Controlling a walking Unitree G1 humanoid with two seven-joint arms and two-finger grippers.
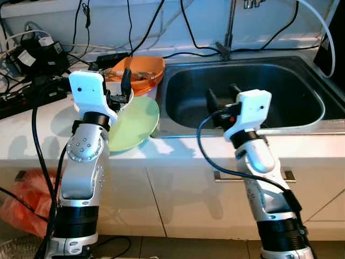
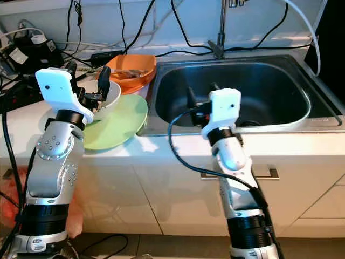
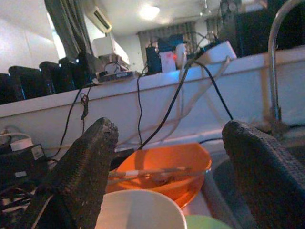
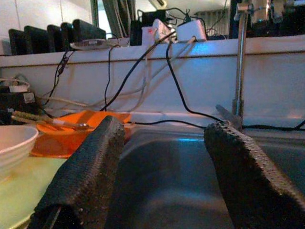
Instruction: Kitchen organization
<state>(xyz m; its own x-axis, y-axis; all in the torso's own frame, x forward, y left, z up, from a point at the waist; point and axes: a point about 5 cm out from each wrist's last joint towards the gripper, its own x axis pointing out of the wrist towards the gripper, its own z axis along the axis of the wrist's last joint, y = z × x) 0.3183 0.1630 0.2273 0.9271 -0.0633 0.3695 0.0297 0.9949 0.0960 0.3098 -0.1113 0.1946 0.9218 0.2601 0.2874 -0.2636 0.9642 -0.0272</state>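
Right gripper [image 1: 222, 100] over sink [image 1: 302, 116] basin, jaws wide, holding nothing. Left gripper [image 2: 98, 87] w/ jaws wide above white bowl [image 2: 111, 95] on green plate [image 2: 116, 127], bench left of sink; orange bowl [image 1: 144, 71] w/ chopsticks beyond. Looks early: dishes not yet moved, sink bare.

Round pale green plate [image 2: 116, 127]: flat on white counter, just left of sink, edge overhanging sink rim.
Round white ceramic bowl [image 2: 108, 97]: upright on green plate's far-left part, looks empty.
Orange plastic bowl [image 1: 141, 73]: behind the white bowl, beside sink's back-left corner; chopsticks [image 3: 147, 172] lying across inside.
Stainless steel sink basin [image 1: 302, 86]: right of the dishes.
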